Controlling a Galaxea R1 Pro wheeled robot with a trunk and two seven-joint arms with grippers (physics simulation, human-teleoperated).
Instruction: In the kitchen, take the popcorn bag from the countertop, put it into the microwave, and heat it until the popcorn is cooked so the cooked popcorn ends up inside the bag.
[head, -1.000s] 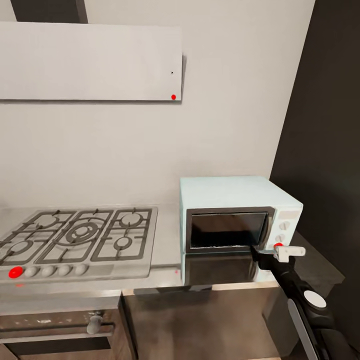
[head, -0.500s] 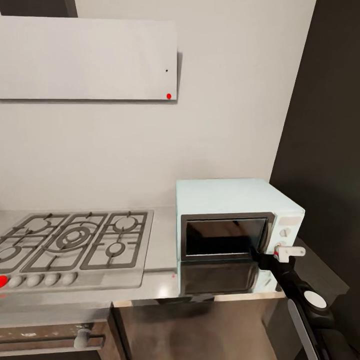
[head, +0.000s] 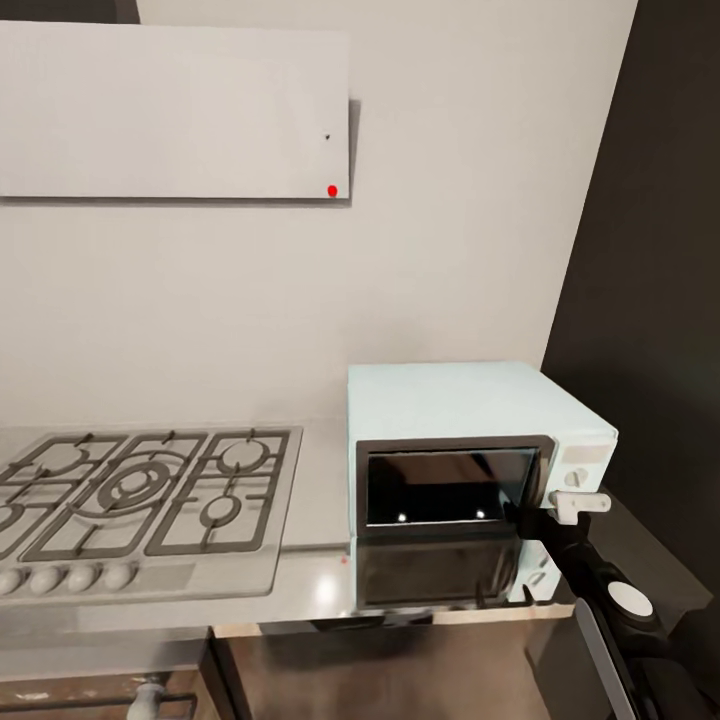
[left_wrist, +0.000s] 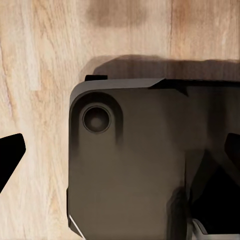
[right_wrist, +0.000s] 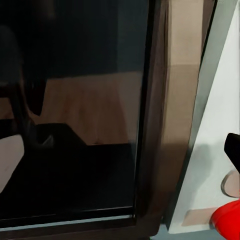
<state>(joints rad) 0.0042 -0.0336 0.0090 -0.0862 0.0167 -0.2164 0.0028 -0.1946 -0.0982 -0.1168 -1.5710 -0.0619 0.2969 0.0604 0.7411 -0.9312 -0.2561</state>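
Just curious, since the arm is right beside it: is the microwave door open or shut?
Shut, it seems. The microwave's dark glass door sits flush in its frame, reflecting the room, with the right tool at its knob side.

Home kitchen: gas hob (head: 140, 500) set in steel bench (head: 320, 575), mint microwave (head: 470, 480) beside it, flat hood (head: 175, 110) on white wall, oven (head: 110, 690) below hob.

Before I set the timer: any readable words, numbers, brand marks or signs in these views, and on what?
None can be read.
microwave: no brand or legend; the marks by its white knobs are too small to read.
hob: its knobs carry no visible numbers.
wall cabinet: only a red dot, no text.
right pincer: no lettering.
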